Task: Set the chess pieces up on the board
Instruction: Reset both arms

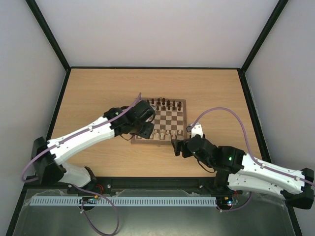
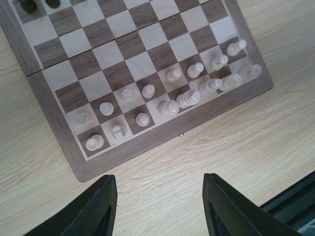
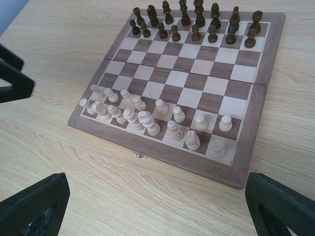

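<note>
The wooden board (image 1: 167, 118) lies mid-table, also in the left wrist view (image 2: 133, 147) and right wrist view (image 3: 246, 123). Cream chess pieces (image 3: 147, 123) stand in two rows along its near edge; they also show in the top view (image 1: 165, 133) and left wrist view (image 2: 170, 105). My left gripper (image 2: 160, 206) is open and empty over bare table by the board's near left corner (image 1: 142, 129). My right gripper (image 3: 157, 201) is open and empty just off the board's near right corner (image 1: 178, 146).
Dark brown pieces (image 3: 192, 24) fill the board's far two rows. A small metal clasp (image 3: 139, 156) sticks out of the board's near edge. The table's black rim (image 2: 295, 201) runs well behind my left gripper. The left gripper's fingers (image 3: 10, 73) show at the right wrist view's left edge.
</note>
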